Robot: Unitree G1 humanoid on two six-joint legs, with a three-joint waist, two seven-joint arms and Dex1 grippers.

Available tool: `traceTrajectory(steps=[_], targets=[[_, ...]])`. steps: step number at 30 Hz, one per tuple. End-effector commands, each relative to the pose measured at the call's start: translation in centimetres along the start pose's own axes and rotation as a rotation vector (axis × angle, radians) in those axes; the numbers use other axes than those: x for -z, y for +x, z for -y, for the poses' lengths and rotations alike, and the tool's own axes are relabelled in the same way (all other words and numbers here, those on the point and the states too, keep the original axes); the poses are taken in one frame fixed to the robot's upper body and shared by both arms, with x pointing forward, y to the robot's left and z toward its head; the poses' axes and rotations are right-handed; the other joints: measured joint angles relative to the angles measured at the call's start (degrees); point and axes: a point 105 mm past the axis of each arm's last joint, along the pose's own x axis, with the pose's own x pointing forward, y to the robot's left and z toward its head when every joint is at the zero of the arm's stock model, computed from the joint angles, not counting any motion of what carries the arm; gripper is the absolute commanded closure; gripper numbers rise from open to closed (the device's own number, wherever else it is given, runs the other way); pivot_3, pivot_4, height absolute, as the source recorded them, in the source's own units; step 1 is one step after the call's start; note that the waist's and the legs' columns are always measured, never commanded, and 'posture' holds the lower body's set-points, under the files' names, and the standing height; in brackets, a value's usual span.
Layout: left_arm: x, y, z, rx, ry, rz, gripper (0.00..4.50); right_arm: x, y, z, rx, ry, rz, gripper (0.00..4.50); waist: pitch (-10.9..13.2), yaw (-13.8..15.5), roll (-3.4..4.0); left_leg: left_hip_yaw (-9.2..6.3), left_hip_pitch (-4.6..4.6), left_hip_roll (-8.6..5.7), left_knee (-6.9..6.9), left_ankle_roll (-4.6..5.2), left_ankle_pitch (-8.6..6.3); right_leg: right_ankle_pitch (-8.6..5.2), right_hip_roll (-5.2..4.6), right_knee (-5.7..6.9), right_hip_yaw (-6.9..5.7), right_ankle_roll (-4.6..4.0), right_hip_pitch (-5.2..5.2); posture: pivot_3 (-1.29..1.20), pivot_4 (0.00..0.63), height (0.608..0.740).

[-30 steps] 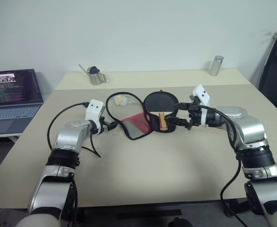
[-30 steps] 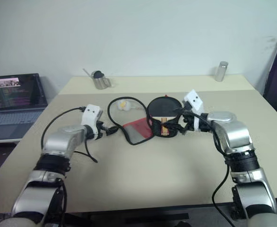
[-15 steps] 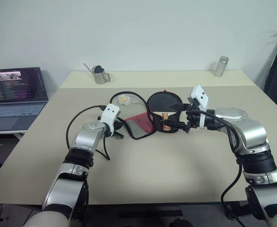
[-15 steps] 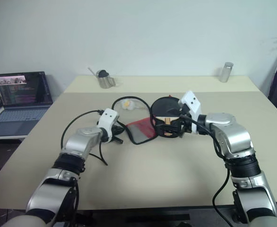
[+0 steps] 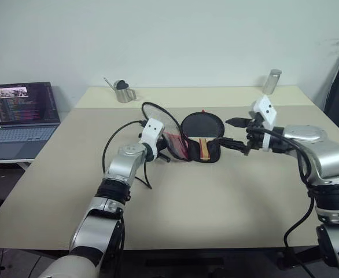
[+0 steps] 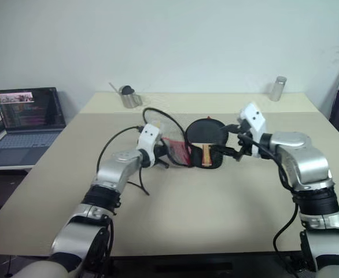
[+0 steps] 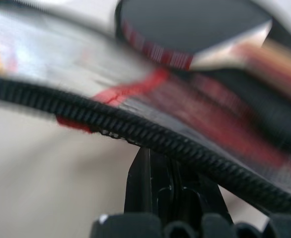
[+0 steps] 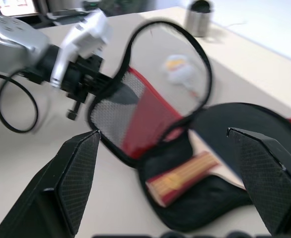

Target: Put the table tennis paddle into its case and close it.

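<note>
The paddle (image 5: 201, 134) is seen lying in the lower half of the open case (image 5: 206, 152), near the middle of the tabletop (image 5: 216, 191). Its black blade is laid toward the far side and its red-and-tan handle (image 8: 181, 177) toward the near side. The upper half of the case, a flap (image 5: 168, 136) with mesh and a red panel, is raised on edge just to the left of the paddle, its zipped rim arching up over the tabletop.

The left pincer (image 5: 161, 153) is seen at the flap's outer side, left of the paddle. Its fingers (image 7: 155, 184) are pressed together, and in the left wrist view they are met by the flap's zipper rim; the flap's edge appears to be clamped between them. A black cable (image 5: 113, 153) is looped beside the left arm, left of the paddle.

The right pincer (image 5: 239, 134) is held above the tabletop just to the right of the paddle, pointed toward it. Its fingers (image 8: 73, 173) are spread wide apart and nothing is held between them; they are clear of the case.

A small yellow-and-white thing (image 8: 179, 72) is seen through the flap's opening, beyond the paddle to its left. A metal pitcher (image 5: 122, 92) stands well behind the paddle to the left, a metal cylinder (image 5: 270, 81) well behind it to the right, and an open laptop (image 5: 20, 119) far to its left, off the tabletop.
</note>
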Motion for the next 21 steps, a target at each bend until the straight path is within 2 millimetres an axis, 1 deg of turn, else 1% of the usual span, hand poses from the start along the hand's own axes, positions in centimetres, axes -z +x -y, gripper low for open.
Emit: traceTrajectory(steps=[1, 3, 5, 7, 9, 10, 12, 14, 18, 21], targets=[[-5.2, 0.2, 0.8, 0.017, 0.023, 0.216, 4.47, -1.5, -1.4, 1.6, 0.091, -0.046, 0.05, 0.0, 0.0, 0.0, -0.01, -0.01, 0.0, 0.0, 0.0, 0.0, 0.0, 0.0, 0.0, -0.01, -0.01, 0.0, 0.0, 0.0, 0.15, 0.74], [-6.6, 1.0, 2.0, 0.029, 0.019, 0.268, 4.47, -1.9, -2.0, 2.8, 0.157, -0.05, 0.061, 0.0, 0.0, 0.2, -0.04, -0.01, -0.02, -0.01, 0.01, 0.0, 0.0, 0.0, -0.01, -0.01, -0.01, 0.0, 0.01, 0.0, 0.15, 0.74], [-7.0, 2.0, 3.3, 0.028, -0.024, 0.286, 4.47, -2.3, -2.5, 3.6, 0.207, -0.047, 0.075, 0.0, 0.0, 0.6, -0.05, -0.01, -0.03, -0.03, 0.03, 0.0, 0.0, 0.01, -0.03, -0.02, -0.02, 0.01, 0.03, 0.0, 0.15, 0.74], [-6.6, 3.1, 4.4, 0.001, -0.059, 0.275, 4.47, -2.5, -2.9, 4.1, 0.244, -0.045, 0.082, 0.0, 0.0, 0.8, -0.06, 0.02, -0.02, -0.04, 0.03, 0.0, 0.0, 0.01, -0.04, -0.04, -0.02, 0.02, 0.04, 0.0, 0.15, 0.74], [-6.1, 3.9, 5.0, -0.046, -0.082, 0.26, 4.47, -2.6, -3.2, 4.6, 0.28, -0.025, 0.094, 0.0, 0.0, 0.7, -0.06, 0.07, -0.01, -0.02, 0.01, 0.0, 0.0, 0.01, -0.04, -0.04, 0.01, 0.02, 0.04, 0.0, 0.15, 0.74], [-5.9, 4.1, 5.3, -0.063, -0.102, 0.26, 4.47, -2.6, -3.4, 4.8, 0.297, -0.011, 0.1, 0.0, 0.0, 0.7, -0.07, 0.08, 0.0, -0.01, 0.01, 0.0, 0.0, 0.01, -0.04, -0.03, 0.02, 0.02, 0.04, 0.0, 0.15, 0.74], [-6.6, 4.2, 5.6, -0.065, -0.138, 0.297, 4.47, -2.2, -3.5, 5.3, 0.342, 0.022, 0.105, 0.0, 0.1, 0.7, -0.1, 0.09, 0.0, -0.01, 0.0, 0.0, 0.0, 0.01, -0.03, 0.0, 0.03, 0.02, 0.02, 0.0, 0.15, 0.74], [-7.6, 3.8, 5.7, -0.034, -0.143, 0.347, 4.47, -1.9, -3.4, 5.4, 0.364, 0.058, 0.108, 0.0, 0.1, 0.6, -0.1, 0.13, 0.0, 0.01, 0.0, 0.0, 0.0, 0.01, -0.03, 0.02, 0.05, 0.02, 0.0, 0.0, 0.15, 0.74], [-9.4, 1.5, 3.1, -0.027, -0.127, 0.433, 4.47, -0.8, -2.6, 5.8, 0.413, 0.243, 0.136, 0.0, 0.0, 0.1, -0.09, 0.15, 0.02, 0.04, 0.0, 0.0, 0.0, 0.01, -0.01, 0.04, 0.09, 0.02, 0.01, 0.0, 0.15, 0.74], [-10.7, -2.2, -0.1, 0.032, -0.14, 0.494, 4.47, 0.8, -1.6, 5.9, 0.442, 0.507, 0.197, 0.0, 0.0, -0.4, -0.07, 0.16, 0.03, 0.06, 0.0, 0.0, 0.0, 0.02, 0.0, 0.07, 0.12, 0.01, -0.01, 0.0, 0.15, 0.74]])
